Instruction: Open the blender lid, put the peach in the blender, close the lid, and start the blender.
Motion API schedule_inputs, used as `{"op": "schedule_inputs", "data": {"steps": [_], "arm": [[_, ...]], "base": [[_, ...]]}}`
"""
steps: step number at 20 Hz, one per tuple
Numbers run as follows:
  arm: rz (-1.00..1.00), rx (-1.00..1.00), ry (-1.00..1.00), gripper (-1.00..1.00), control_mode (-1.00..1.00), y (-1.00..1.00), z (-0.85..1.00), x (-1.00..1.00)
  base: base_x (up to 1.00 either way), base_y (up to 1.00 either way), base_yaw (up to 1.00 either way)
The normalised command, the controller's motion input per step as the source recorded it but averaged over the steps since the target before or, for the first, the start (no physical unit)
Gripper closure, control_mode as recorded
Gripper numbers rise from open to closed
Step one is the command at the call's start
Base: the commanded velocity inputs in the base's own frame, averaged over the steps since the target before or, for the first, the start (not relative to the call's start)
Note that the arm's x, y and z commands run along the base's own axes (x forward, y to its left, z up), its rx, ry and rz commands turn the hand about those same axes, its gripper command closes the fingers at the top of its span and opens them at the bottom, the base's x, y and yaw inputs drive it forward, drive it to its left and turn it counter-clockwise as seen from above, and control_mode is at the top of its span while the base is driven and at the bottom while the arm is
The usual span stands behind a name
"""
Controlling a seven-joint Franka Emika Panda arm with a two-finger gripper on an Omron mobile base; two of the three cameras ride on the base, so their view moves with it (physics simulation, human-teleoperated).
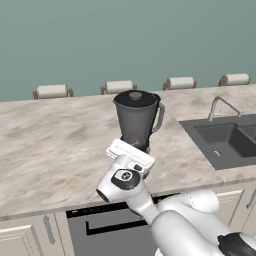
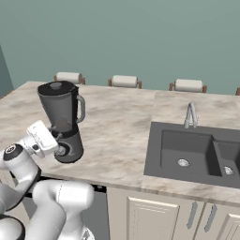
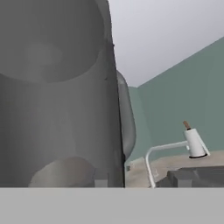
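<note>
The blender [image 1: 136, 120] [image 2: 61, 112] stands upright on the marble counter, and its smoky jar [image 3: 57, 109] looms close in the hand view. The dark blender lid [image 1: 135, 96] [image 2: 56, 86] sits flat on the jar's top. A dim reddish shape low inside the jar looks like the peach [image 1: 134, 137]. My gripper [image 2: 60, 149] is pressed up against the front of the grey base [image 2: 72, 149], at the round dial. In the left base view the white hand [image 1: 131, 156] covers the fingers and the base. The jaws' gap cannot be made out.
A dark double sink [image 1: 227, 140] [image 2: 187, 150] with a curved faucet [image 1: 222, 106] [image 2: 190, 115] lies to the blender's right. Stool backs [image 1: 52, 91] line the counter's far edge. A dishwasher front [image 1: 100, 230] sits under the counter near the arm.
</note>
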Motion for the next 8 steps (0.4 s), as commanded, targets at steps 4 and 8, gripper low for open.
{"op": "schedule_inputs", "data": {"steps": [4, 8], "arm": [[0.0, -0.1, -0.03, -1.0, -1.0, 0.22, 0.61, 0.02], [0.0, -0.1, 0.0, -1.0, -1.0, 0.14, 0.46, -0.1]], "base": [[0.0, 0.0, 0.0], [0.0, 0.0, 0.0]]}}
